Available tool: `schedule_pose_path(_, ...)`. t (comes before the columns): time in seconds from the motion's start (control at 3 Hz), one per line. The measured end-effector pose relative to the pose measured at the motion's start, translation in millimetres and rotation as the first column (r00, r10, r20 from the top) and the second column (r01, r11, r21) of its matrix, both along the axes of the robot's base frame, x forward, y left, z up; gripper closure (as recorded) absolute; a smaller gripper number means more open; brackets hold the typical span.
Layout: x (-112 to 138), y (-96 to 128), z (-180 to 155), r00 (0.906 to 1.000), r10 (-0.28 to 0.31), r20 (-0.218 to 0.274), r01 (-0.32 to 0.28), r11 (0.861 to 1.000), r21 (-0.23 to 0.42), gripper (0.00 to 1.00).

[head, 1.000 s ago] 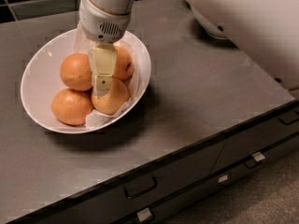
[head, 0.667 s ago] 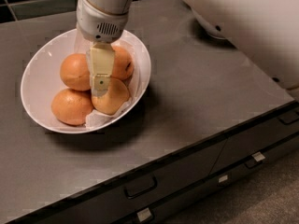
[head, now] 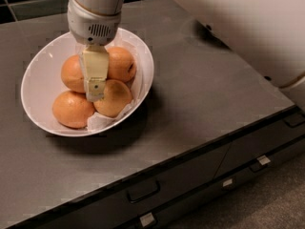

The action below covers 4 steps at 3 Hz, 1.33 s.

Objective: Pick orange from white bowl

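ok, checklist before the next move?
1. Oranges in bowl: ok, four.
2. Gripper over bowl: ok, open above the oranges.
3. Grasp secured: not yet.
4. Bowl away from counter edge: ok.
5. Paper clear of oranges: not ok, it bunches against the front two and may snag.

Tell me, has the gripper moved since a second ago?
Yes. Against the white bowl, the gripper has shifted slightly left.
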<state>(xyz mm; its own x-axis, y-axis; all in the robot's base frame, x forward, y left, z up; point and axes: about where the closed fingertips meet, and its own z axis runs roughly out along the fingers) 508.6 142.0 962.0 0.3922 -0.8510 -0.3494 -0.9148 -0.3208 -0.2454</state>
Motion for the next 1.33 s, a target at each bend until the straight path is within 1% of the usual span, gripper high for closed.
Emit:
schedule_pose_path(0.33, 0, 6, -4, 0.9997, 0.018, -0.015, -0.018, 1.0, -0.01, 0.01)
schedule_pose_path(0.67, 2, 12, -9, 0.9989, 0.038, -0.029, -0.038, 0.999, -0.011, 0.06)
schedule_pose_path(1.0, 5, 18, -15, 0.9975, 0.056, -0.044, -0.056, 0.998, -0.007, 0.09)
schedule_pose_path(1.33, 5, 20, -19, 0.9965, 0.064, -0.053, -0.065, 0.998, -0.007, 0.09)
